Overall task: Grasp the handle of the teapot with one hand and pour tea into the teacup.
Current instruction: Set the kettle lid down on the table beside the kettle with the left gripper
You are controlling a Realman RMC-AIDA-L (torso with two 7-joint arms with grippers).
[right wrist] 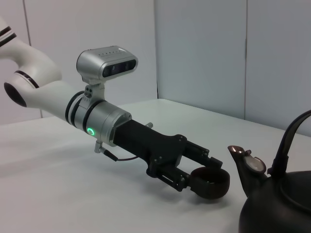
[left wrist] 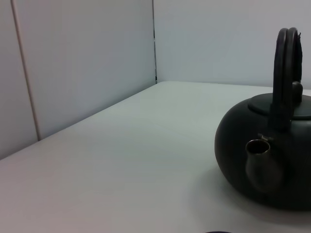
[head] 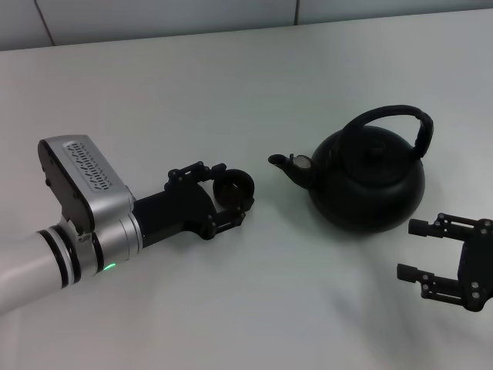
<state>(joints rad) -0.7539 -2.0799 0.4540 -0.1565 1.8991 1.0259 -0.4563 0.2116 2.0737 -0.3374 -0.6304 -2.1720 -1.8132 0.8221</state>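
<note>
The glossy black teapot (head: 370, 185) stands on the table right of centre, its spout (head: 286, 165) pointing to the left. Its arched black handle (head: 400, 117) stands upright over the lid. My left gripper (head: 229, 194) is shut on the small black teacup (head: 234, 187) and holds it just left of the spout, apart from it. The right wrist view shows the same hold: the left gripper (right wrist: 206, 175) on the teacup (right wrist: 210, 184), beside the teapot (right wrist: 282, 208). My right gripper (head: 410, 249) is open and empty, low and just to the right of the teapot. No tea is visible.
The white table (head: 231, 92) ends at a pale wall at the back. In the left wrist view the teapot (left wrist: 272, 155) is close ahead, with partition walls (left wrist: 87, 63) behind the table's far edge.
</note>
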